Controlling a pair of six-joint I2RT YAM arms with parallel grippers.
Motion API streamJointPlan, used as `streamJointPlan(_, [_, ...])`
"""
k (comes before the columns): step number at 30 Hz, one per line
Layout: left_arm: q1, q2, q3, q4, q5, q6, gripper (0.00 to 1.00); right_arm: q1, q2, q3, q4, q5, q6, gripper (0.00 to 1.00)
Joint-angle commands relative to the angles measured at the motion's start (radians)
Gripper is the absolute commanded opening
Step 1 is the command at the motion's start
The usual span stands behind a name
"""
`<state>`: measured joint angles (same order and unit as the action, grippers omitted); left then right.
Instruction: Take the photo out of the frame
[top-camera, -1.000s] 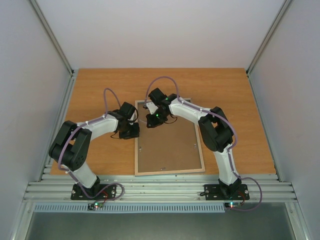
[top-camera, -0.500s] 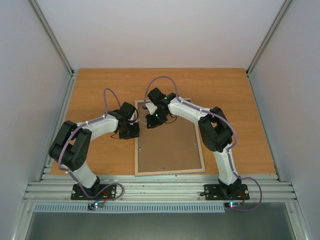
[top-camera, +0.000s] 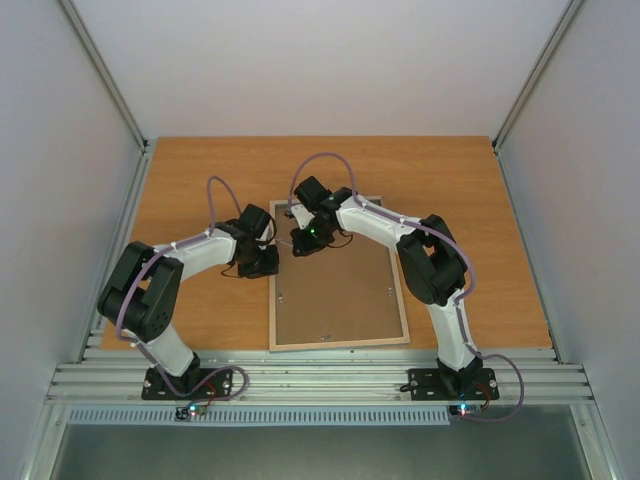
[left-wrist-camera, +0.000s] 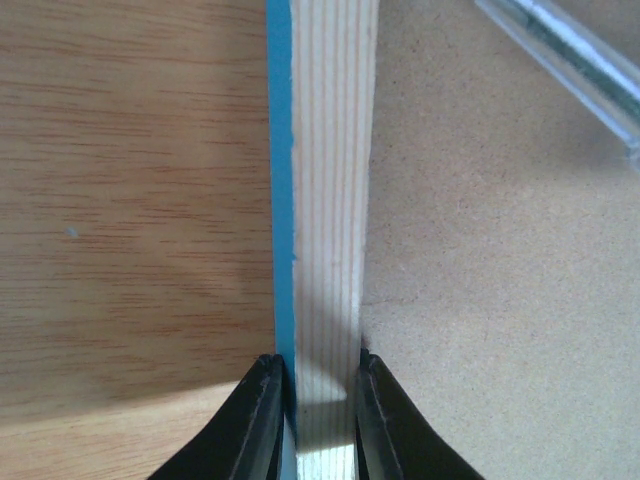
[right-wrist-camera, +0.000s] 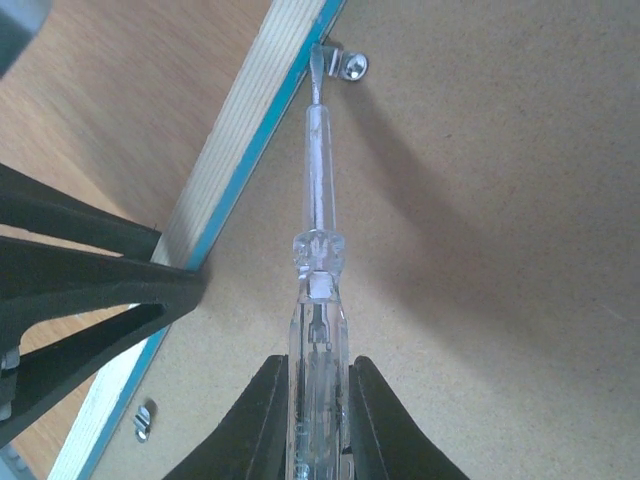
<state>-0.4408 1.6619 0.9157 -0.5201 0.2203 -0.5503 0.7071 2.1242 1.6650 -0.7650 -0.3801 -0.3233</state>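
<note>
Currently the frame (top-camera: 340, 344) lies back-up on the bench (top-camera: 200, 180) in the lower middle of the top view, long sides running up the picture. Its pale wood rim surrounds a brown backing board (top-camera: 335, 300).

The left pincer (top-camera: 270, 262) sits at the left rail of the frame, towards the upper left corner. In the left wrist view this pincer (left-wrist-camera: 318, 400) is clamped across the rail (left-wrist-camera: 330, 180). One finger presses the blue outer edge on the bench (left-wrist-camera: 130, 200) side and the other presses the inner edge beside the backing board (left-wrist-camera: 500, 300). The rail runs straight up the picture from between the fingers.

The right pincer (top-camera: 305, 240) hangs over the upper left part of the frame, near the left one. In the right wrist view it (right-wrist-camera: 318, 400) is closed on the handle of a clear screwdriver (right-wrist-camera: 318, 200), which points up the picture. The flat tip of the screwdriver meets the end of a small metal tab (right-wrist-camera: 350, 66) at the upper middle, right by the inner blue edge of the frame (right-wrist-camera: 250, 130). The rail crosses that view on a slant from the top centre to the lower left, where the black left pincer (right-wrist-camera: 100, 270) grips it. A second tab (right-wrist-camera: 144, 420) shows at the lower left. The screwdriver's shaft (left-wrist-camera: 570, 60) also shows at the upper right of the left wrist view.
</note>
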Motion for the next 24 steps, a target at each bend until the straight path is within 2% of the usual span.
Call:
streamJointPlan(1, [-0.007, -0.018, -0.015, 0.01, 0.017, 0.009, 0.11, 0.005, -0.041, -0.012, 0.043, 0.033, 0.021, 0.01])
streamJointPlan(9, [-0.021, -0.016, -0.015, 0.014, 0.017, 0.007, 0.1, -0.004, -0.04, -0.006, 0.033, 0.051, 0.022, 0.01])
streamJointPlan(24, [-0.05, -0.007, 0.003, 0.006, 0.002, 0.009, 0.1, -0.002, 0.045, 0.049, -0.029, -0.005, -0.003, 0.01])
